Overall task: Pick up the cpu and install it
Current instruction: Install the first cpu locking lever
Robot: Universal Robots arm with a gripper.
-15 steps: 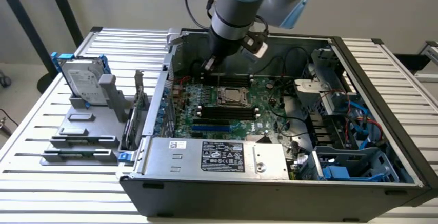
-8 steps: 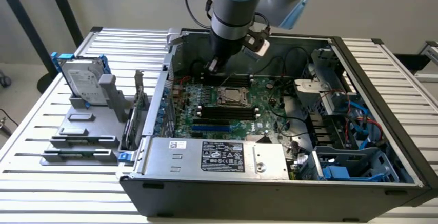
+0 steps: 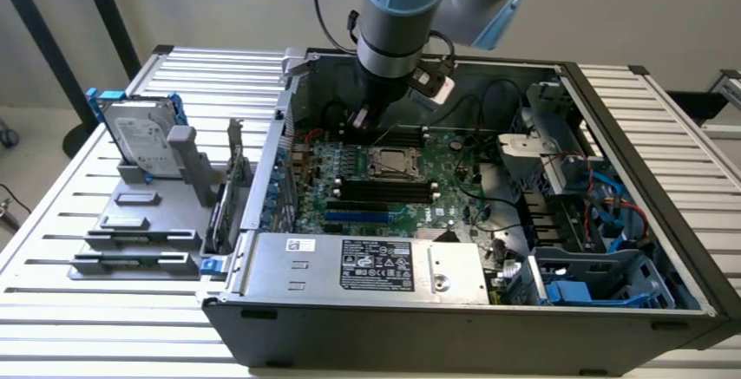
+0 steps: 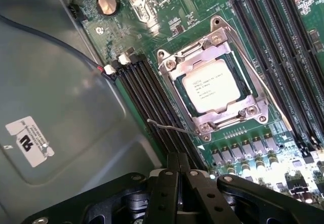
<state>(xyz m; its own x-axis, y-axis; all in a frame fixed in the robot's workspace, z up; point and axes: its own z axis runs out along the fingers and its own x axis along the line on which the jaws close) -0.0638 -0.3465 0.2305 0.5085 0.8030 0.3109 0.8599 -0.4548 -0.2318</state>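
Closed on nothing, the gripper hangs above the motherboard, its black fingers pressed together just beside the socket. Seated in that socket lies the cpu, a flat square chip with a pale metal top bearing small print, framed by a shiny steel bracket with screws at its corners. Long black memory slots run along both sides of the socket on the green board.
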